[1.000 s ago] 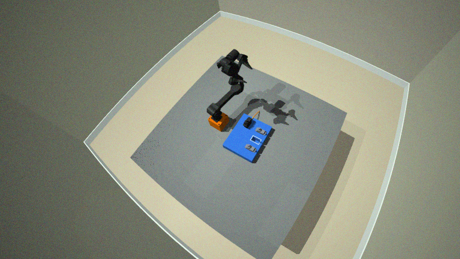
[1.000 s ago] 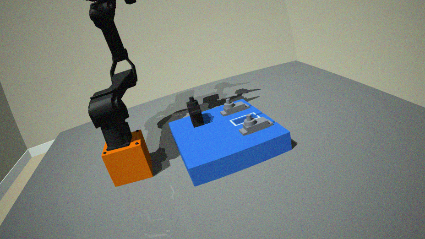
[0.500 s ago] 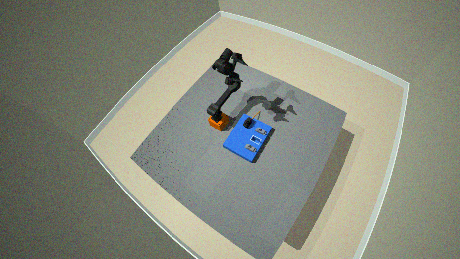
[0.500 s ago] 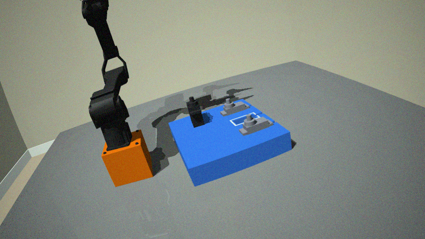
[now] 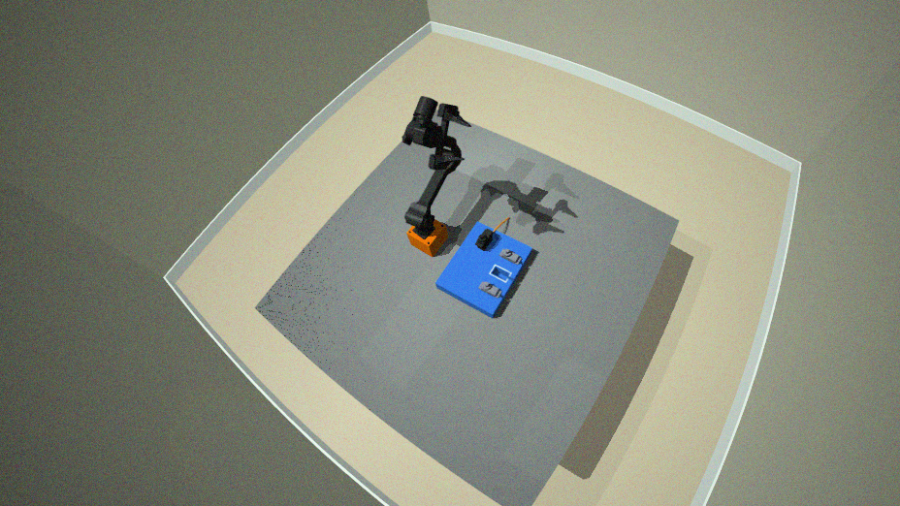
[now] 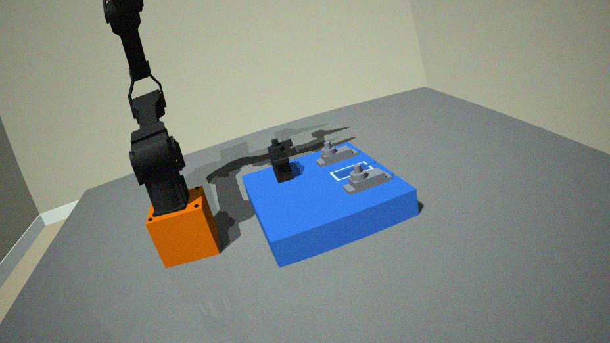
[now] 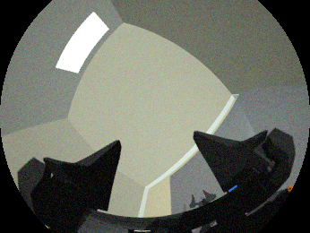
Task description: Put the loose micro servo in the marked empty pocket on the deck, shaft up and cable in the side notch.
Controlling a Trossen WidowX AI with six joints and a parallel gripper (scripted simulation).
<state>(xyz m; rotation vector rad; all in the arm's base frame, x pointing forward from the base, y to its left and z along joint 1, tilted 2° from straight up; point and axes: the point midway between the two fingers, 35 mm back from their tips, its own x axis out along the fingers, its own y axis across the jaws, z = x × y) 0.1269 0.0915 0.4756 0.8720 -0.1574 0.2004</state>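
brightness: even and moderate, colours muted under fine grain.
light source: my arm's shadow (image 5: 522,201) lands beyond the blue deck (image 5: 466,276), away from my base.
shadows: layered, with several overlapping edges.
distortion: top view bows the room's walls; my wrist view is a fisheye circle in black.
glare: one white panel (image 7: 82,41) overhead.

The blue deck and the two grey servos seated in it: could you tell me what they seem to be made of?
Blue deck: probably matte plastic, a uniform saturated blue with no glints or grain.
Seated grey servos: likely dull plastic too, flat mid-grey, no metallic shine. The look leaves both open.
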